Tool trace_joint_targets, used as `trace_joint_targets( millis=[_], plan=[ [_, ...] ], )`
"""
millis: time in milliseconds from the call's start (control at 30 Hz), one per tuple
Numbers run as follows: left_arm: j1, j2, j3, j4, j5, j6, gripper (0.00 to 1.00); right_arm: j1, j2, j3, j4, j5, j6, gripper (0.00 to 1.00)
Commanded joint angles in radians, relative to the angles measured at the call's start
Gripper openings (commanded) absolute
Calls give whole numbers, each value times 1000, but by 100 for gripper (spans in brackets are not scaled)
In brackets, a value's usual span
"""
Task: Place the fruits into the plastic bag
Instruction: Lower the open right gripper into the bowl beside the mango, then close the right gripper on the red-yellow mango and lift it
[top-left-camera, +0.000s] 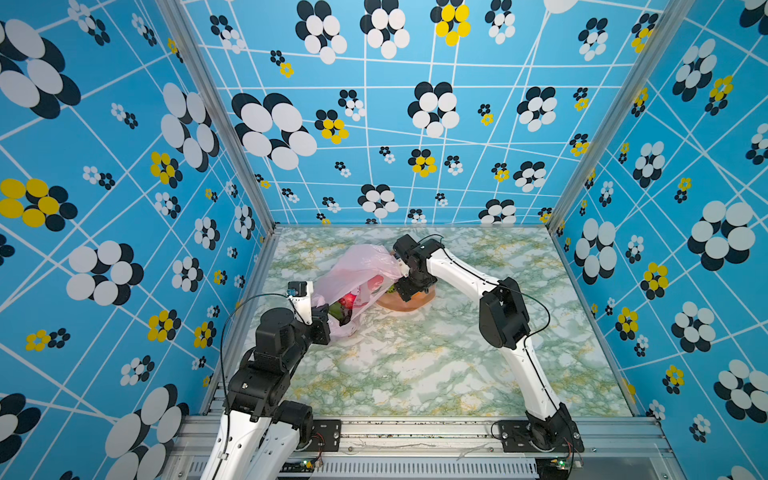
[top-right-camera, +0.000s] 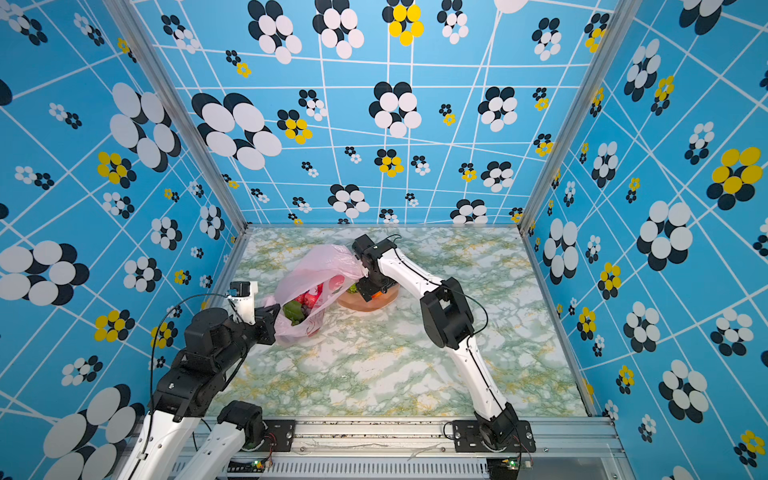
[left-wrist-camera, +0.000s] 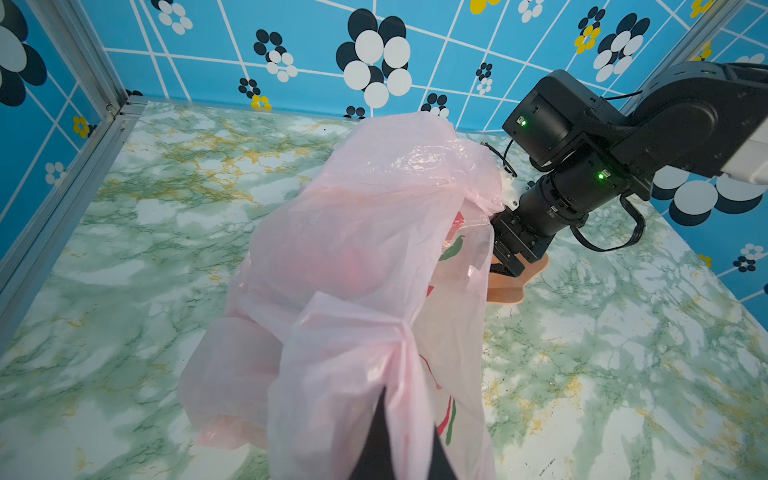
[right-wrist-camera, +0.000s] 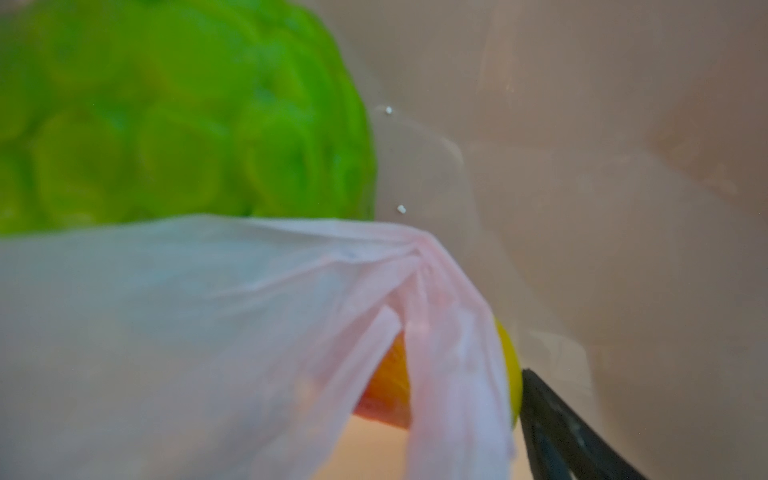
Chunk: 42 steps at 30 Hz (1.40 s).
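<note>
Left gripper (top-left-camera: 326, 318) pinched tight on the rim of the plastic bag (top-left-camera: 357, 266), holding its mouth up near the table's (top-left-camera: 415, 365) left edge. A green fruit (top-right-camera: 293, 311) and a red fruit (top-left-camera: 350, 300) lie inside.

Right gripper (top-left-camera: 405, 291) down in the scalloped bowl (top-left-camera: 419, 305), jaws wide about the mango-like fruit (right-wrist-camera: 388, 386). No clamp seen. Bumpy green fruit (right-wrist-camera: 166, 116) sits beside it.

Bag film drapes over the mango. Judgement: close on fruit alone, not film. Lift straight, clear the bowl's rim, then cross to the mouth.
</note>
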<state>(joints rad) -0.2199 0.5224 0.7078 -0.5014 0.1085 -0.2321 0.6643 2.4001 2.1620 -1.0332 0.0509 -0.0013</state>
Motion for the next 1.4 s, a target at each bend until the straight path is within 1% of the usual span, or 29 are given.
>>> trace_joint_targets(
  millis=[0, 133, 300, 467, 600, 700, 767, 933, 1067, 1367],
  plan=[
    [11, 10, -13, 11, 13, 13, 0, -10, 34, 25, 4, -4, -9, 83],
    [11, 13, -13, 12, 14, 14, 0, -16, 36, 27, 9, -41, -3, 71],
    [16, 15, -14, 13, 21, 14, 0, -17, 20, 24, 6, -56, 1, 58],
    [24, 14, -14, 16, 27, 12, 0, -17, -12, 16, 5, -68, -4, 48],
    [25, 13, -14, 16, 30, 11, 0, -18, -42, 3, 5, -78, -12, 47],
    [26, 11, -14, 18, 31, 10, 0, -18, -61, -30, 50, -106, -23, 49],
    [27, 11, -14, 17, 33, 11, 0, -18, -49, -19, 54, -122, -27, 50],
    [26, 8, -14, 15, 29, 9, 0, -18, 1, 29, 46, -145, -24, 61],
    [27, 11, -14, 15, 29, 10, 0, -23, 26, 54, 46, -141, -24, 66],
    [28, 16, -13, 15, 26, 11, 0, -38, 78, 116, 20, -188, -18, 66]
  ],
)
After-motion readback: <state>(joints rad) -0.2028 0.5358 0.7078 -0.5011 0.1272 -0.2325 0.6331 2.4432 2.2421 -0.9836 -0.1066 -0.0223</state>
